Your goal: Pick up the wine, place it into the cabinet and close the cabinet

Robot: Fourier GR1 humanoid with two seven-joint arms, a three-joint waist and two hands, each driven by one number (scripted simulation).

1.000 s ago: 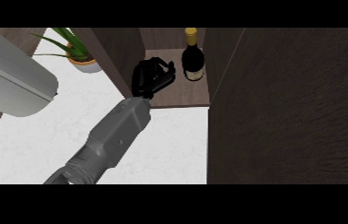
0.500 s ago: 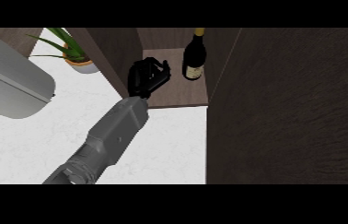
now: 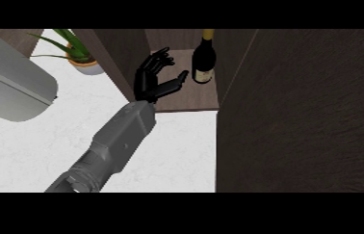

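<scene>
One grey forearm (image 3: 113,146) is slanting up from the lower left of the view toward the open cabinet (image 3: 284,108), and the black hand (image 3: 153,79) at its end is reaching just inside the opening, over the front part of the shelf (image 3: 188,100). From this view alone I cannot tell for sure which arm it is, though it is coming in on the left side; no other hand is showing. The hand is standing open, palm facing right toward the wine (image 3: 204,59): the fingers (image 3: 158,62) are pointing up and away, lightly spread and only a little bent, and the thumb (image 3: 177,80) is sticking out to the right toward the bottle's lower part. It is holding nothing. The wine is standing upright on the shelf, deep in the cabinet near the right inner wall, label facing out, with a small gap showing between it and the thumb tip, so the two are close but apart. The dark door (image 3: 292,59) is hanging open at the right, filling most of that side. On the white counter (image 3: 177,151) to the left, a potted plant (image 3: 78,55) is sitting beside the cabinet's left wall, and a rounded grey appliance (image 3: 21,88) is showing at the left edge.
</scene>
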